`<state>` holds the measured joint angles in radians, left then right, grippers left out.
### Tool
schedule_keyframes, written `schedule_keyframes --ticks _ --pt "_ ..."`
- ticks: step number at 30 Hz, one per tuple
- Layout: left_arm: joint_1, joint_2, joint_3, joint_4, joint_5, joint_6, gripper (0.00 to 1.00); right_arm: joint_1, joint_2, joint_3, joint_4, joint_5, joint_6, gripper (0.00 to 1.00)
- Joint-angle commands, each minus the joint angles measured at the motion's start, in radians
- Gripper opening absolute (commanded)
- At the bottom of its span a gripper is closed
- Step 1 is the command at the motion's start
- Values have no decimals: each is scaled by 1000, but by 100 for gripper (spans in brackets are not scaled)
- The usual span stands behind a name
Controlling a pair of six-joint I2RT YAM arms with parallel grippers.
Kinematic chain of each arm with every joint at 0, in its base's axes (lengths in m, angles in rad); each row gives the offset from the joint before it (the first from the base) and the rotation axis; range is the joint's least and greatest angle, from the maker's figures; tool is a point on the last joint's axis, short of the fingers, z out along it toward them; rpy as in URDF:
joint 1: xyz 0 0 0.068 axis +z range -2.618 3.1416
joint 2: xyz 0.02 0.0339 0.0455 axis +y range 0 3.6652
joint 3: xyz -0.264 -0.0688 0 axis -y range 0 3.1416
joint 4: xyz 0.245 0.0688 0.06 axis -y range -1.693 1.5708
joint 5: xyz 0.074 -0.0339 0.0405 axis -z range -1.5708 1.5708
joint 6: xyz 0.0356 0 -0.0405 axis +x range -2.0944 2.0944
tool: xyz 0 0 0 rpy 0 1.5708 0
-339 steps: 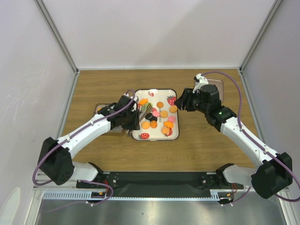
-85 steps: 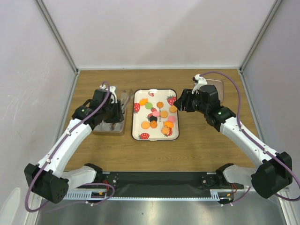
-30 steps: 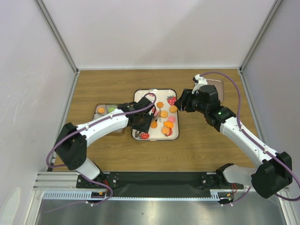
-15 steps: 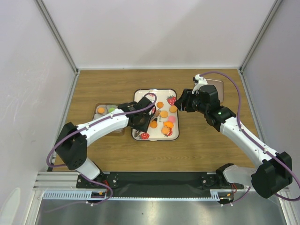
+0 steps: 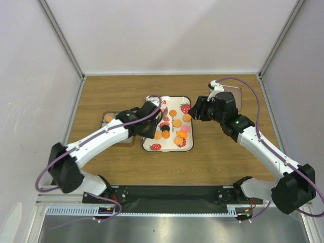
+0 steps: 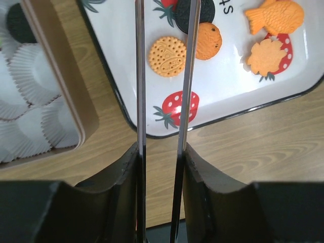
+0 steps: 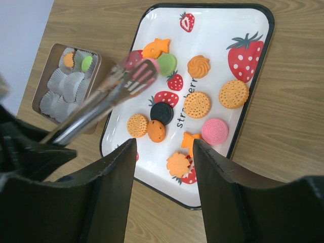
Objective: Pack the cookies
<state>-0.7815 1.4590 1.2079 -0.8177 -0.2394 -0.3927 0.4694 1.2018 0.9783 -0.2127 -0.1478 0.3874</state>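
On the wooden surface (image 5: 212, 159) a white tray (image 7: 217, 40) printed with strawberries is seen at the centre, and a brown box (image 6: 63, 76) lined with paper cups is set just beside its left edge. The left tool (image 6: 161, 152) is clamped on a pair of metal tongs (image 6: 140, 76), whose tips are held over the far left part of the tray. In the right wrist view the tips are blurred, with a pink disc pinched between them. The right tool (image 7: 163, 147) is held above the right side of the tray, its fingers apart and nothing between them. Most of the cookies (image 7: 197, 104) are spread flat on the tray, while at least an orange one (image 7: 69, 59) and a green one (image 7: 87, 62) are already seated in cups of the box. The cookies are judged to be light, thin and stiff, probably brittle at the edge, and likely to slide on the glossy tray. Each is best taken at opposite edges of its rim with a gentle squeeze, so that it is neither cracked nor flicked away. Compared with half a second ago, the left arm has been raised and turned a little over the left part of the tray, while the right arm has not been moved.
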Motion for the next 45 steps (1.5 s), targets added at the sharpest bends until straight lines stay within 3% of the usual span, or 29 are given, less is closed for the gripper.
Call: schedule_keyframes --ticks 1,6,11,19,36,45 --pt "16 -145 12 -56 -54 -37 35 0 5 31 9 -9 -10 54" --pt "125 -313 -74 -132 -52 -67 35 3 18 33 13 -32 -4 54" --pt "345 -481 -156 -205 17 -78 34 2 30 37 12 -48 -2 54" --pt "551 -552 -241 -264 71 -71 36 -2 33 34 13 -64 1 54" --pt "738 -529 -330 -216 155 -48 36 -3 27 30 18 -65 2 54" --pt "769 -514 -349 -189 190 -35 36 -5 28 31 15 -64 1 54"
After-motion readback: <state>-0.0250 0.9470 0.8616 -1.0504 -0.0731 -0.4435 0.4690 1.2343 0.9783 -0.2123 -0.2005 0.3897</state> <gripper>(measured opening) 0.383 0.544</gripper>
